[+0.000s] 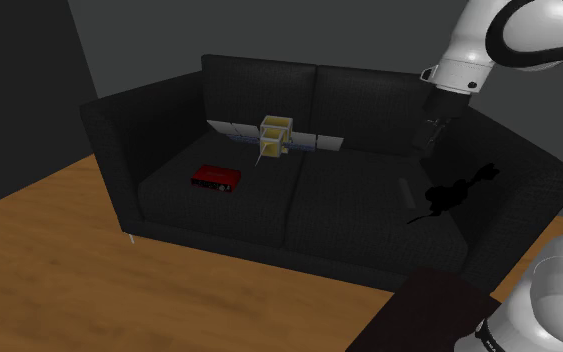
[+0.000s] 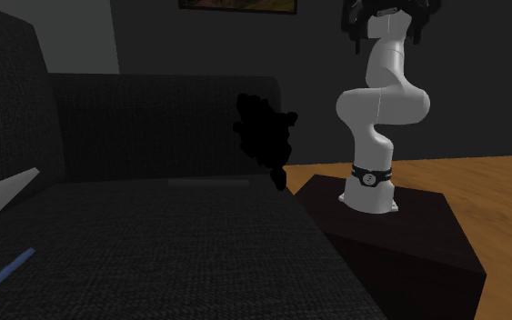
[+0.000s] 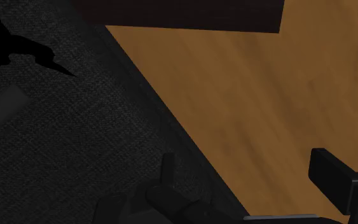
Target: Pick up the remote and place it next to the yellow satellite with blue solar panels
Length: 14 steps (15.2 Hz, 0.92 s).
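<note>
Shoulder view: found the remote [image 1: 405, 190] lying flat on the right-hand seat cushion of the dark sofa [image 1: 169, 120], well apart from the yellow satellite [image 1: 276, 138] near the backrest. Noted a red box [image 1: 217, 178] on the other cushion.

Second exterior view: saw the remote as a grey strip on the seat, and the arm [image 2: 376, 100] upright on its stand [image 2: 408, 236].

Wrist view: caught the gripper [image 3: 243, 158] with fingers apart, clasping nothing, over the sofa's edge and the wooden floor [image 3: 254, 89].

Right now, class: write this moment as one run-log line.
gripper: open, empty | remote: on sofa seat, ungrasped | satellite: on sofa, apart from remote | step: pick not yet done
</note>
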Motion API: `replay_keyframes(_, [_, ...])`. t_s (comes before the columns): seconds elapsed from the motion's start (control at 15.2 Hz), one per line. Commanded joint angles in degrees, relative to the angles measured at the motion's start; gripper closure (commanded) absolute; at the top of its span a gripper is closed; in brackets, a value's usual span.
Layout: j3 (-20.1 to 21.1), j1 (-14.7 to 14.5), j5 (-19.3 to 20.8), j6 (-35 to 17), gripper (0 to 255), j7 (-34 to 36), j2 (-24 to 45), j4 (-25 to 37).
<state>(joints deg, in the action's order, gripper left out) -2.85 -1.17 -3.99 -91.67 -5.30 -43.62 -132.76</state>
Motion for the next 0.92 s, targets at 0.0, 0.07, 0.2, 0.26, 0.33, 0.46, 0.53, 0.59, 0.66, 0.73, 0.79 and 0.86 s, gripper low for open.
replay_keyframes(0.0, [0.0, 0.0, 0.0, 0.0, 0, 0.0, 0.0, 0.0])
replay_keyframes(0.07, [-0.4, 0.7, 0.3, -1.2, 0, 0.5, 1.5, 0.0])
replay_keyframes(0.2, [-1.4, 2.0, 0.8, -3.5, 0, 1.5, 4.4, 0.0])
replay_keyframes(0.26, [-1.8, 2.7, 1.0, -4.6, 0, 2.1, 5.9, 0.1])
replay_keyframes(0.33, [-2.3, 3.3, 1.2, -5.7, 0, 2.6, 7.4, 0.2])
replay_keyframes(0.46, [-3.3, 4.6, 1.6, -7.8, 0, 3.6, 10.5, 0.5])
replay_keyframes(0.53, [-3.8, 5.2, 1.8, -8.8, 0, 4.1, 12.1, 0.7])
replay_keyframes(0.59, [-4.4, 5.8, 2.0, -9.8, 0, 4.6, 13.6, 0.9])
replay_keyframes(0.66, [-4.9, 6.4, 2.1, -10.7, 0, 5.1, 15.2, 1.2])
replay_keyframes(0.73, [-5.4, 7.0, 2.3, -11.7, 0, 5.6, 16.7, 1.5])
replay_keyframes(0.79, [-6.0, 7.6, 2.4, -12.6, 0, 6.1, 18.3, 1.9])
replay_keyframes(0.86, [-6.6, 8.1, 2.4, -13.5, 0, 6.5, 19.9, 2.2])
